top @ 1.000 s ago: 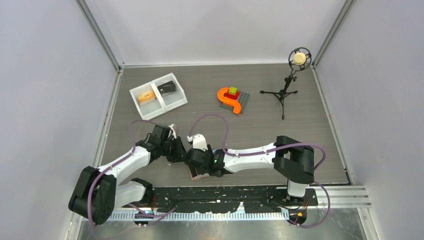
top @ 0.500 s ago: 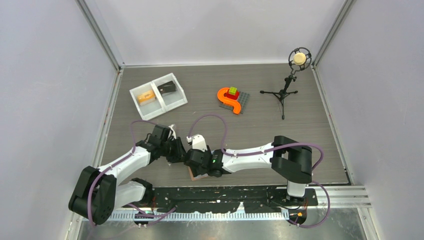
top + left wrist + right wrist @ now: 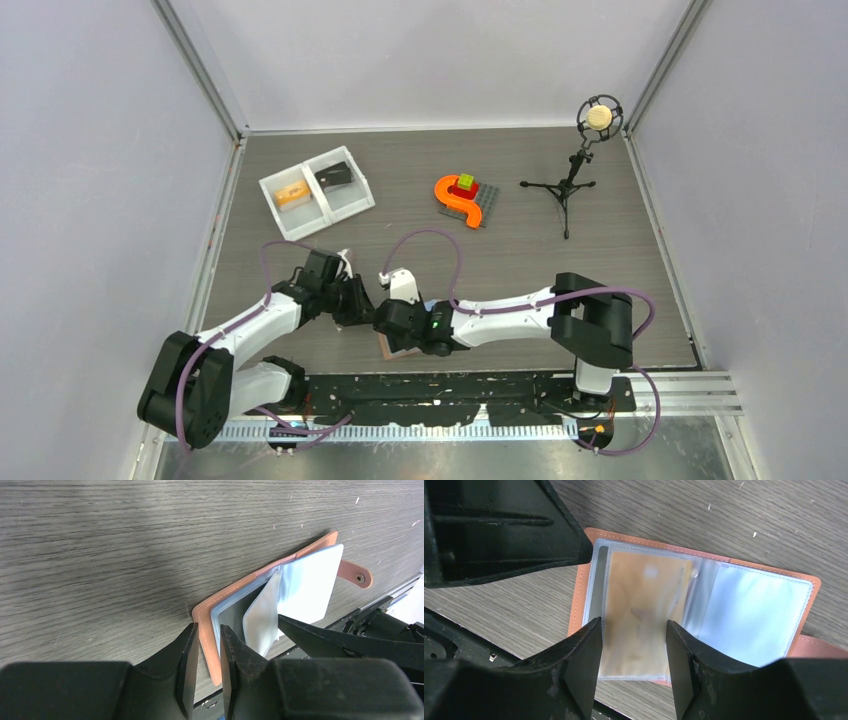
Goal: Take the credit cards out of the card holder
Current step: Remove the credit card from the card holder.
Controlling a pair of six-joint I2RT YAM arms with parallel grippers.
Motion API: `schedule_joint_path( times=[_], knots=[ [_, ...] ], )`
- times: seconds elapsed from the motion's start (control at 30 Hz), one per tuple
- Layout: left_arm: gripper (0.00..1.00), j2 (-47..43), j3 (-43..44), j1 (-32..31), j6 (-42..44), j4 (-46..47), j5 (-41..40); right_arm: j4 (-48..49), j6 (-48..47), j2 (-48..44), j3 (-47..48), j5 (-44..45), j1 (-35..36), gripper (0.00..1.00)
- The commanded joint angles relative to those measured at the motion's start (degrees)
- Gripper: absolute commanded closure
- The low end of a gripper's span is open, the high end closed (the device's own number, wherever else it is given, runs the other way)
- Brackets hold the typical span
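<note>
The card holder [image 3: 759, 610] lies spread open near the table's front edge, salmon-brown outside [image 3: 265, 575], light blue pockets inside. In the top view only a corner of the card holder [image 3: 392, 349] shows under the two wrists. My left gripper [image 3: 209, 630] is part open astride the edge of its left cover. A dark grey credit card [image 3: 230, 615] sits in the pocket beside that finger. My right gripper [image 3: 634, 630] is open, one finger on each side of a clear sleeve. That sleeve holds a tan credit card [image 3: 644, 595]. The two grippers nearly touch.
A white two-compartment tray [image 3: 320, 195] holding small items stands at the back left. An orange curved toy on a grey plate [image 3: 462, 198] sits mid-table. A microphone on a tripod [image 3: 570, 185] is at the back right. The metal front rail [image 3: 450, 385] runs just below the holder.
My right gripper's jaws have narrowed around the sleeve, and its wrist shifted slightly right. The left arm and the holder have stayed put.
</note>
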Motion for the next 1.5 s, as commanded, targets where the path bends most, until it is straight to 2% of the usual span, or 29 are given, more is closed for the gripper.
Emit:
schedule_joint_path(
  times=[0.0,0.63,1.0,1.23,1.47],
  knots=[
    [0.76,0.2,-0.1,0.3,0.9,1.2,-0.6,0.0,1.1,-3.4,-0.6,3.3,0.3,0.45],
    [0.76,0.4,-0.2,0.3,1.0,1.6,-0.6,-4.4,2.1,-6.1,-1.1,7.8,0.4,0.44],
    [0.75,0.2,0.5,0.3,1.2,1.0,-0.3,-8.7,3.2,-15.4,-5.9,12.6,-0.3,0.44],
    [0.75,-1.9,0.6,0.1,1.3,0.3,0.3,-7.7,3.3,-20.0,-12.4,11.4,-3.8,0.47],
    [0.75,-4.4,1.2,-2.3,-0.3,0.9,0.4,-0.3,-4.1,-25.6,-14.9,4.9,-5.4,0.51]
  ],
)
